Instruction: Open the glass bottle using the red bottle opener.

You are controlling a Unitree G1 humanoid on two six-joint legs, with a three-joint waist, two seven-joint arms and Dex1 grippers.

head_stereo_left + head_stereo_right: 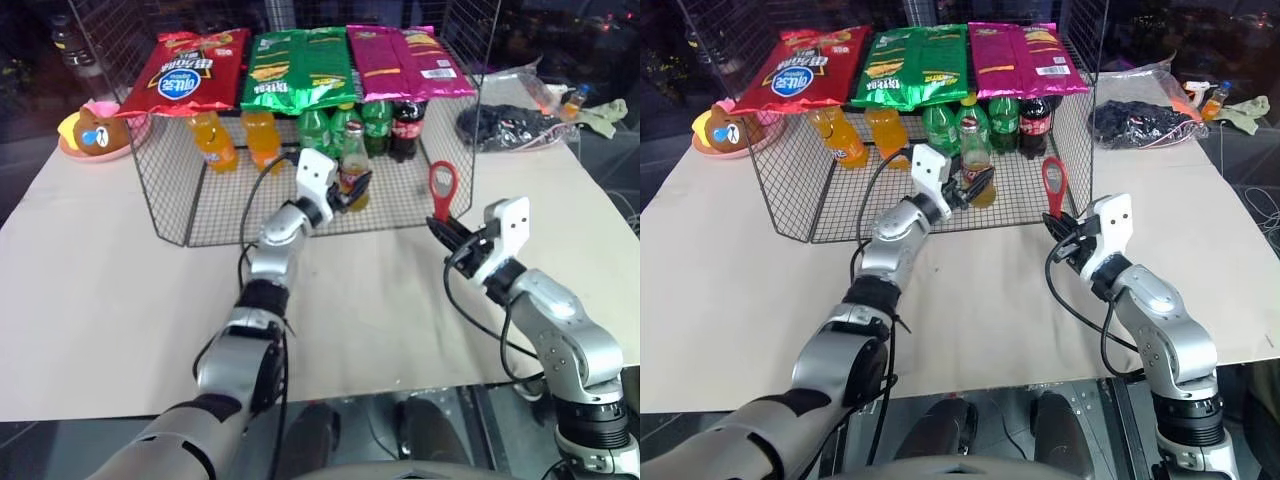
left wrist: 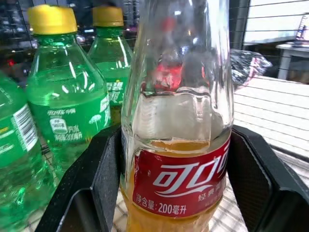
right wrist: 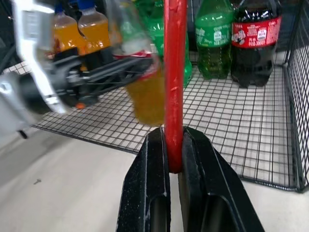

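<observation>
The glass bottle (image 1: 352, 158) stands upright near the open front of the wire basket (image 1: 160, 205). It holds orange drink and has a red label and a small red cap. My left gripper (image 1: 352, 190) is shut on the bottle's lower body, with a black finger (image 2: 91, 183) pressed against each side of the label (image 2: 178, 183). To the right, just outside the basket's front, my right gripper (image 1: 440, 228) is shut on the handle of the red bottle opener (image 1: 442, 188). The opener stands upright with its oval ring on top. It shows as a red bar (image 3: 174, 72) rising from between the fingers.
Behind the glass bottle in the basket stand orange soda bottles (image 1: 213, 140), green soda bottles (image 1: 318, 128) and a dark cola bottle (image 1: 406, 125). Snack bags (image 1: 300, 65) lie across the basket's top. A pink plate with a toy (image 1: 95, 130) sits at far left, a plastic bag (image 1: 505, 125) at far right.
</observation>
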